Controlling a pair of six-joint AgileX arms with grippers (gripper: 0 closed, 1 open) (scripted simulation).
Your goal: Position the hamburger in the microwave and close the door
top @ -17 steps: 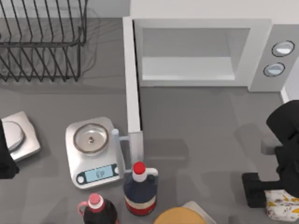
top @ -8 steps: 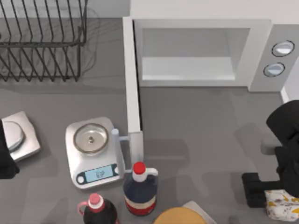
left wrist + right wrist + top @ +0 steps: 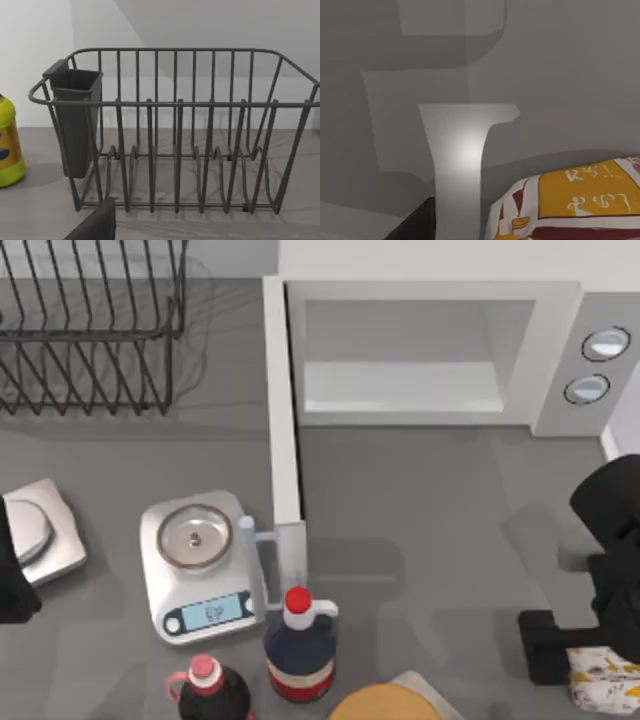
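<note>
Two arms flank a plain grey table (image 3: 420,500) set against a pale wall. The microwave (image 3: 440,350) stands at the far edge toward the right, its pale cavity exposed and two round dials on its grey side panel. The door (image 3: 283,430) is swung fully open, pointing out across the table toward the near side, with its bar handle beside a silver kitchen scale (image 3: 198,568). A black wire dish rack (image 3: 95,330) fills the far left corner; in the left wrist view it carries a dark cutlery cup, with a yellow-green bottle (image 3: 9,145) beside it. Near the front edge stand a dark blue bottle with a red cap (image 3: 299,645) and a dark cola bottle (image 3: 208,692), next to a round tan disc (image 3: 385,704). A second, smaller scale (image 3: 40,530) lies at the left edge.

The right gripper (image 3: 578,668) is low at the near right corner, directly at the hamburger (image 3: 606,684), which lies on the table; how wide its jaws stand cannot be told. The left gripper (image 3: 10,585) is parked at the left edge, its jaws likewise unreadable.

Compared with half a second and a second ago, nothing has shifted: both arms, the hamburger and the door sit where they were.
</note>
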